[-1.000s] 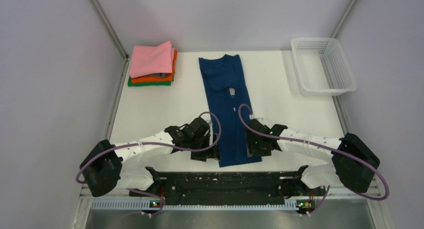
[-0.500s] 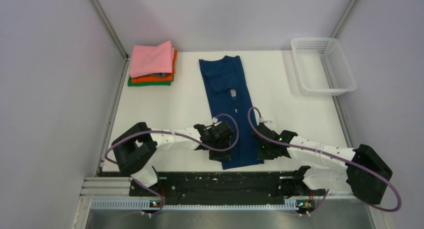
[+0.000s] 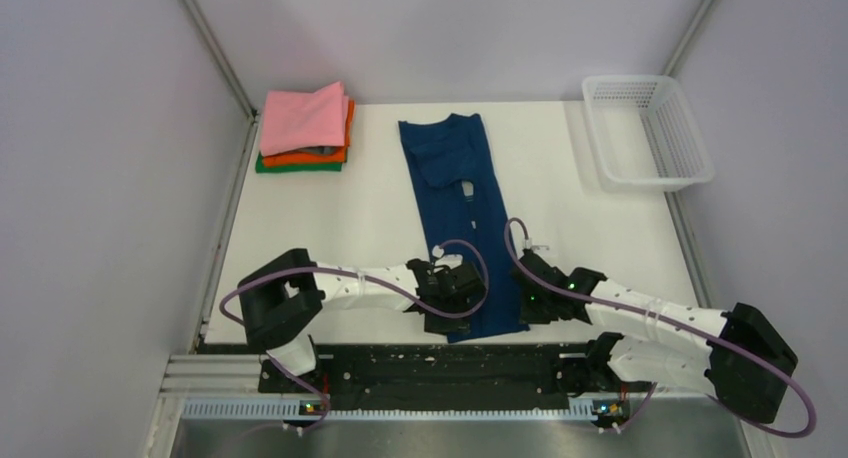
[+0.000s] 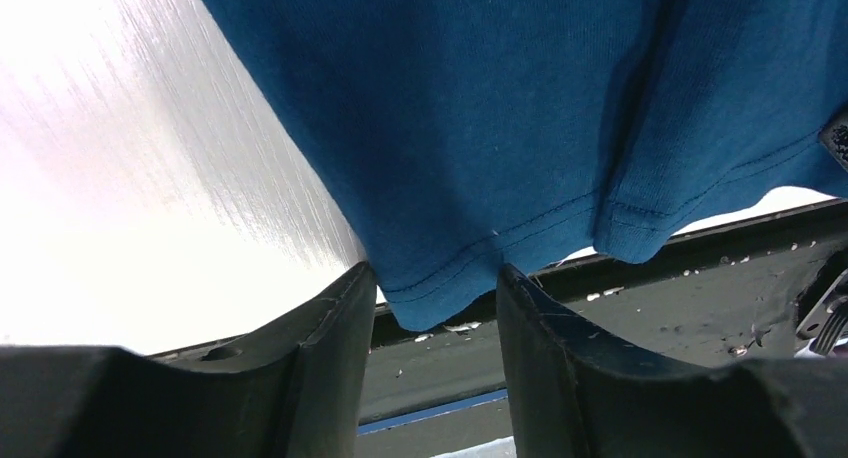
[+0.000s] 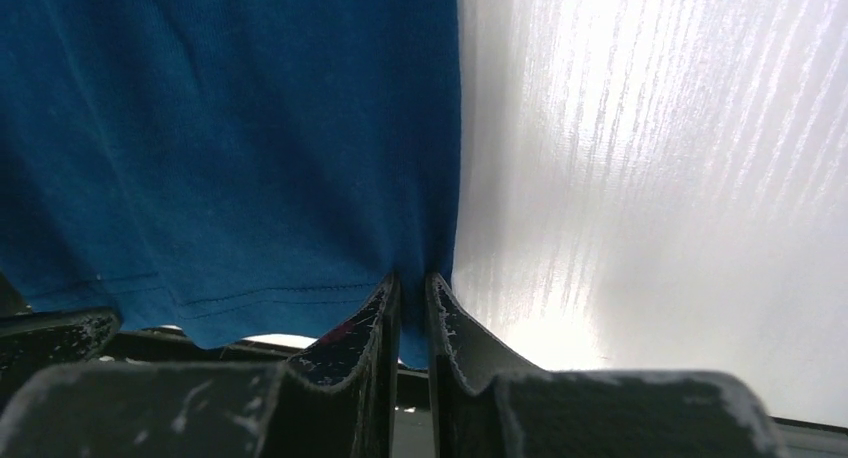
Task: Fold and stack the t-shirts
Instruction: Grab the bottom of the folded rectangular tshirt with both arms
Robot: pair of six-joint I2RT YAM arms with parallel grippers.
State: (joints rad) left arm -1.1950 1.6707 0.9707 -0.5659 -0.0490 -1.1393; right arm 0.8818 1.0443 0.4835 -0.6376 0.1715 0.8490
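The white worktop (image 3: 330, 218) carries the navy t-shirt (image 3: 460, 193) lengthwise mid-frame, a mesh basket (image 3: 648, 133) upper right and the folded stack (image 3: 305, 128) upper left. At the shirt's lower hem the left hand (image 4: 436, 278) straddles one corner, fingers apart; the right hand (image 5: 412, 283) pinches the other.

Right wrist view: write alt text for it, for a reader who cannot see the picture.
The right tool, its two dark fingers almost together, pinches the hem corner of a navy t-shirt. The blue cloth fills the left half of the view, and the white table fills the right half.
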